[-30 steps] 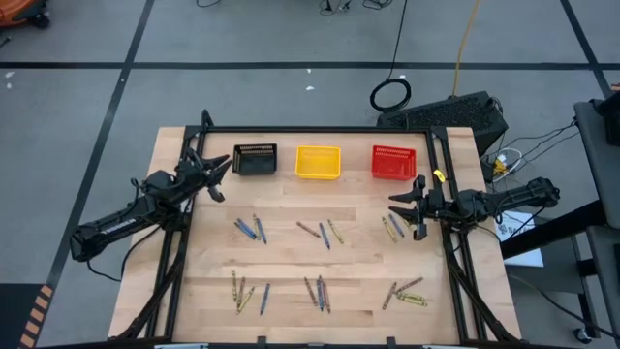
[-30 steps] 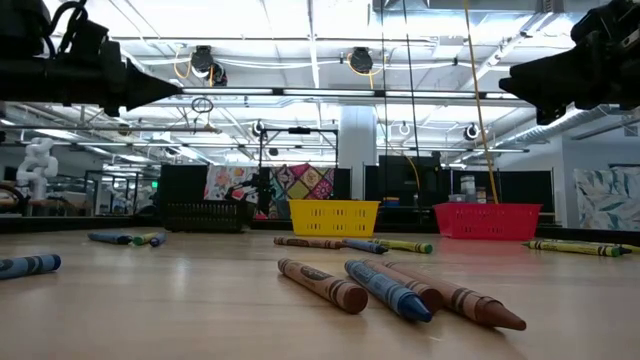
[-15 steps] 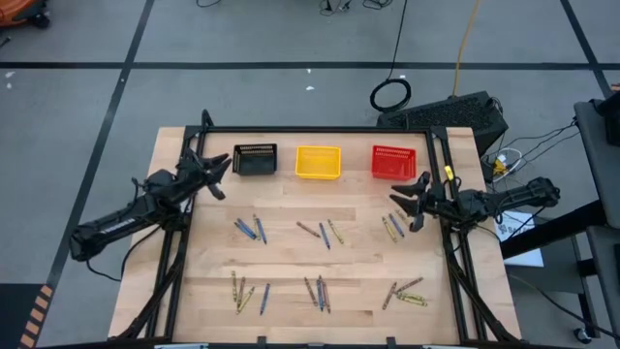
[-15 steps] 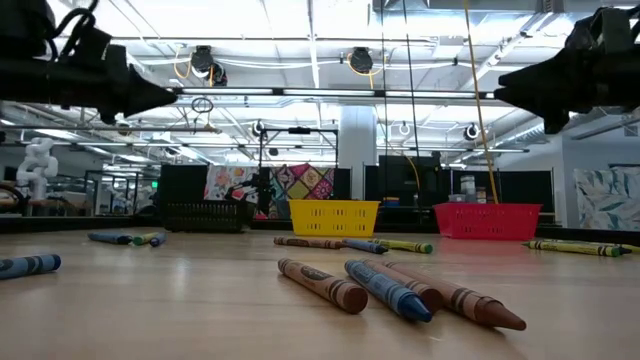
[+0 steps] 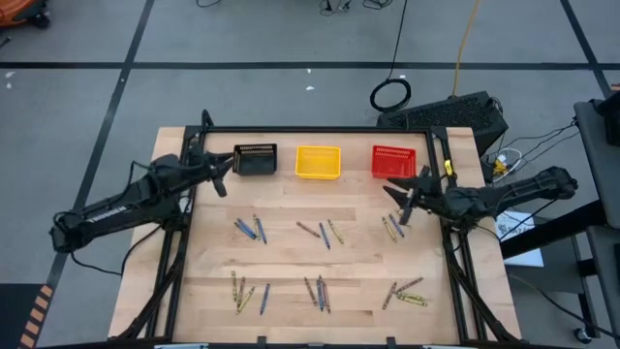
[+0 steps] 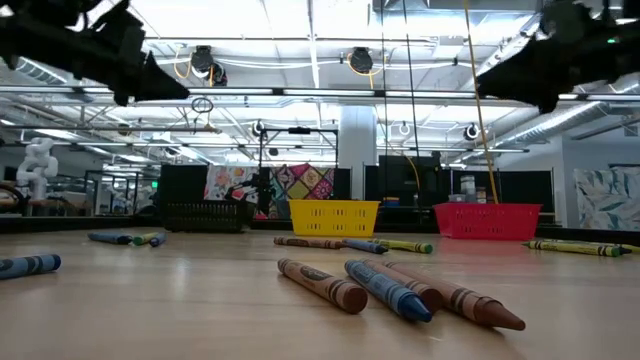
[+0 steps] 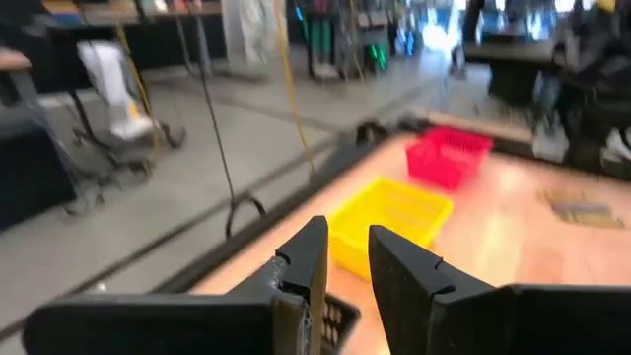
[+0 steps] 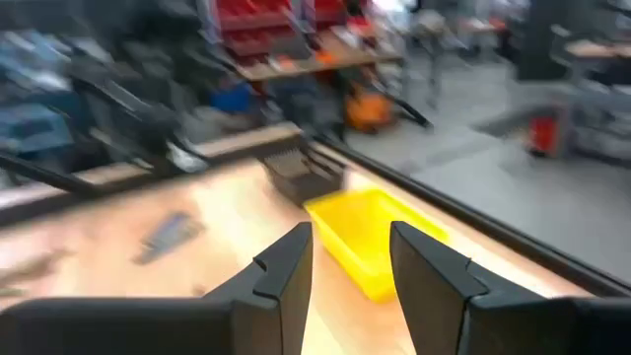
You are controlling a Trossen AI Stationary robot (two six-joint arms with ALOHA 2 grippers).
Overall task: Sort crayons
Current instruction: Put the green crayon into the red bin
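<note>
Crayons, blue, yellow-olive and brown, lie flat on the wooden table in several small groups: a middle row (image 5: 249,229), (image 5: 320,233), (image 5: 392,228) and a near row (image 5: 247,294), (image 5: 318,293), (image 5: 407,293). The low view shows the near middle group (image 6: 400,290). My left gripper (image 5: 223,174) is open and empty in the air beside the black bin (image 5: 255,159); it also shows in its wrist view (image 7: 347,261). My right gripper (image 5: 399,199) is open and empty, between the red bin (image 5: 393,163) and the right crayon group; it also shows in its wrist view (image 8: 350,261).
Three small bins stand in a row along the far edge: black, yellow (image 5: 318,162) and red. A black frame (image 5: 320,129) borders the table's far, left and right sides. Bare wood lies between the crayon groups and in front of the bins.
My right gripper has gone a little toward the far edge. My left gripper has gone slightly toward the table's middle. No crayon has moved.
</note>
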